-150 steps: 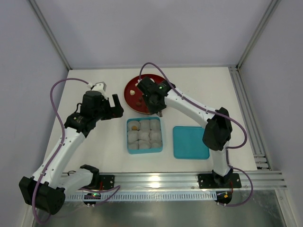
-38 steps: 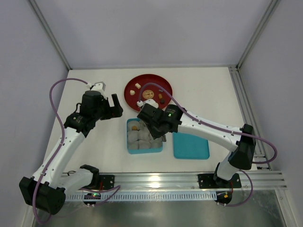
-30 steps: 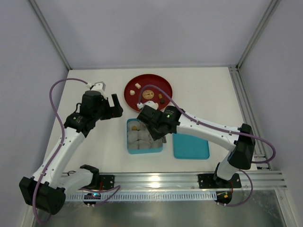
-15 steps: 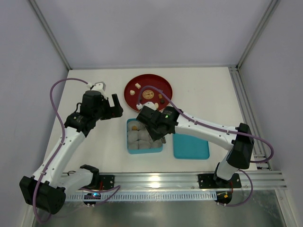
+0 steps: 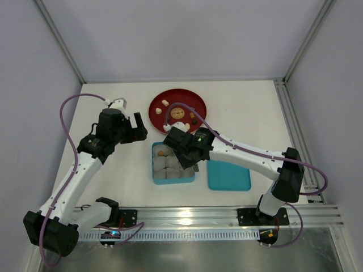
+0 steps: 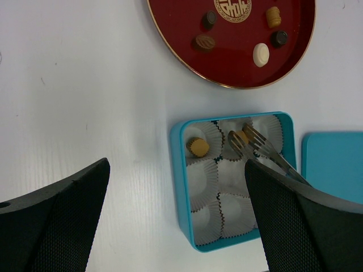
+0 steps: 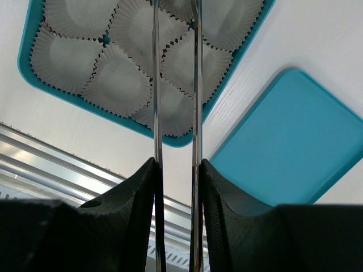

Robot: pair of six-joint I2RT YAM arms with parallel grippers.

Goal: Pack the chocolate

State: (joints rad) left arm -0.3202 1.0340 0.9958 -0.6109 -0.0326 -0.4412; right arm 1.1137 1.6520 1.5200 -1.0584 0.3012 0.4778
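Several chocolate pieces, cream (image 6: 261,54), tan (image 6: 274,17) and dark (image 6: 209,20), lie on the red plate (image 6: 170,22). One tan chocolate (image 6: 198,147) sits in a paper cup of the teal box (image 6: 180,187). A second tan piece (image 6: 238,137) lies in the back-middle cup, right at the tips of metal tongs (image 6: 266,153). My right gripper (image 7: 176,164) is shut on those tongs (image 7: 156,85) above the box (image 7: 25,62); whether the tips still pinch the piece I cannot tell. My left gripper (image 6: 176,164) hangs open and empty left of the box.
The box's teal lid (image 5: 228,173) lies flat just right of the box (image 5: 154,170). The red plate (image 5: 177,107) is behind the box. White crinkled paper cups (image 7: 116,79) fill the box. An aluminium rail (image 5: 227,215) runs along the near table edge.
The right gripper with the tongs has moved from over the plate to over the box, and the tong blades have closed a little. The left arm has not moved.
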